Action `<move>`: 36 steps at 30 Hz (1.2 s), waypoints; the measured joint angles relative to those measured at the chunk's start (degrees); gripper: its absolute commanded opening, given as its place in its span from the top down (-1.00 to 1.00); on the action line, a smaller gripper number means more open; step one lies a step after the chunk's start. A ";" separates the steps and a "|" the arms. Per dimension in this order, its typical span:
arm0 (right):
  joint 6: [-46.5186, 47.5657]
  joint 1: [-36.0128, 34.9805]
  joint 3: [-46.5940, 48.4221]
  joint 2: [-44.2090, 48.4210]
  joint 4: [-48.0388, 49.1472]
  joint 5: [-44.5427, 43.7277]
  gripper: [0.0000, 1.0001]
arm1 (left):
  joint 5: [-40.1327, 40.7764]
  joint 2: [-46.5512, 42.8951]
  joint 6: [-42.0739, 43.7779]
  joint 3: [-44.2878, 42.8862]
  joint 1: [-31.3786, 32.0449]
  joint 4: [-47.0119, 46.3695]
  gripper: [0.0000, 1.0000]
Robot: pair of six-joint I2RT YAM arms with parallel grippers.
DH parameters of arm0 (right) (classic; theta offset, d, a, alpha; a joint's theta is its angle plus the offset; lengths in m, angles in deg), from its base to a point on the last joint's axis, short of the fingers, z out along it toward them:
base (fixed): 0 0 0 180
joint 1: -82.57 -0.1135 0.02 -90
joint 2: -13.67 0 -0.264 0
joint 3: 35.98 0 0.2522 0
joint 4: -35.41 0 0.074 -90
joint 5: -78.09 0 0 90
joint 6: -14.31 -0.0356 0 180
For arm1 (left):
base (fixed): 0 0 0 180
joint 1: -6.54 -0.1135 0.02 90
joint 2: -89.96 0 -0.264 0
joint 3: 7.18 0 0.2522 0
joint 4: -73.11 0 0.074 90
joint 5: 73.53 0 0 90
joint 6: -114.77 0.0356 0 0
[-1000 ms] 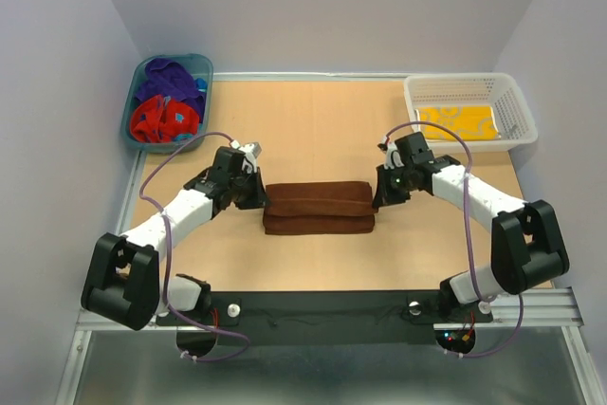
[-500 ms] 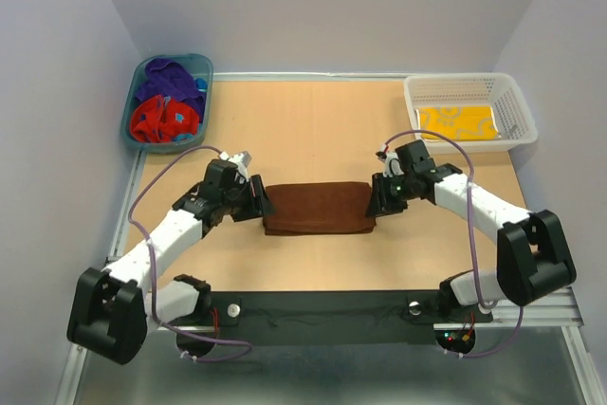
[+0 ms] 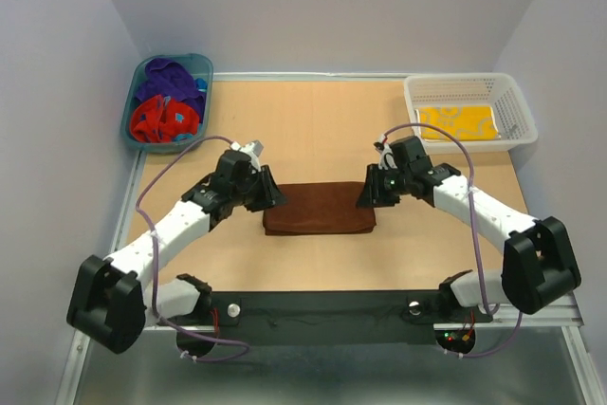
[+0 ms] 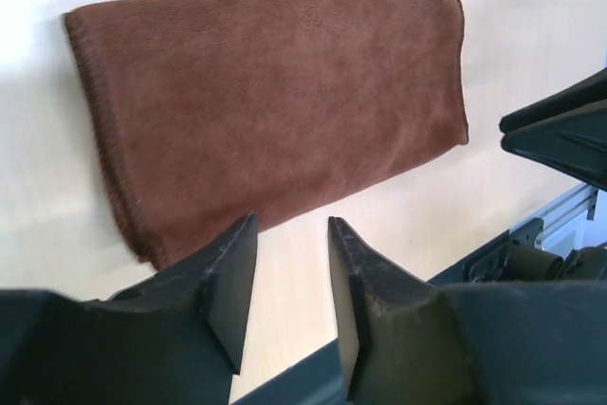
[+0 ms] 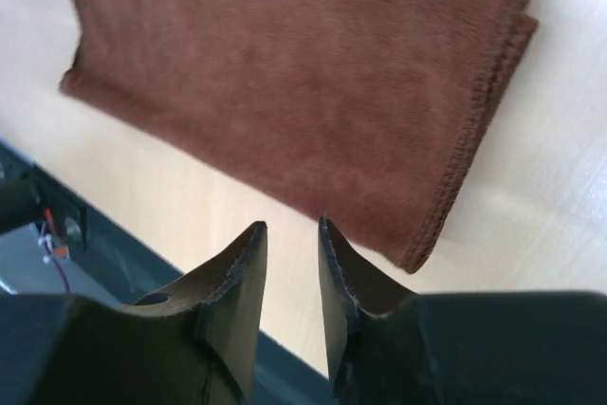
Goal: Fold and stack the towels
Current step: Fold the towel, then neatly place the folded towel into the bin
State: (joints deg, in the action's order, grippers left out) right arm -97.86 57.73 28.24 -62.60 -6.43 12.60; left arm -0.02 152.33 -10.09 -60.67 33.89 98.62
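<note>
1. A second ago both pincers were pinched on the short ends of the brown towel (image 3: 320,209), which still showed as two ridged layers. Since then the top layer has been laid down and the cloth has settled into one flat rectangle.
2. The left pincer (image 3: 269,195) has let go. In the left wrist view its jaws stand apart with nothing between them, lifted just off the towel's 9 o'clock end.
3. The right pincer (image 3: 366,197) has released as well. Its jaws are apart and empty, just off the 3 o'clock end.
4. The brown towel lies folded near the middle of the counter (image 3: 313,111), its edges fairly square in both wrist views.
5. My judgement is that the fold on this towel is finished and stacking is the step still owed.
6. A yellow towel (image 3: 457,122) lies flat in the white basket (image 3: 417,101) at 2 o'clock, which is probably where the brown one belongs.
7. A red towel (image 3: 163,120) and a purple towel (image 3: 166,82) sit crumpled in the teal tub (image 3: 205,92) at 10 o'clock, not yet folded.
</note>
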 measured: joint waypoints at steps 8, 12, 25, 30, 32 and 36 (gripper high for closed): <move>-6.88 0.00 -13.66 -1.36 9.29 -5.29 0.52 | 2.27 7.98 -3.41 8.74 1.01 -7.26 0.58; -9.51 0.04 -17.05 -0.20 10.99 -8.31 0.52 | 2.73 8.96 -6.21 13.05 -0.11 -8.70 0.62; -11.02 0.02 -12.57 8.07 12.07 -13.70 0.34 | 9.57 2.08 -5.84 11.13 -2.32 -3.45 0.11; -10.86 0.02 -7.74 3.39 17.99 -13.60 0.35 | 10.75 -0.61 -4.87 4.31 -1.95 -1.01 0.16; -11.13 0.02 -7.45 -0.46 21.42 -13.60 0.36 | 10.73 -0.20 -4.39 2.40 -1.88 -2.12 0.25; -12.04 0.02 -7.54 -7.37 25.18 -14.47 0.37 | 10.54 5.38 -4.04 1.97 -1.79 -5.57 0.35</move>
State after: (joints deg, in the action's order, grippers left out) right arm -109.91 57.75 20.70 -69.97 18.75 -1.87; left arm 10.52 157.71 -14.13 -58.70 32.10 93.05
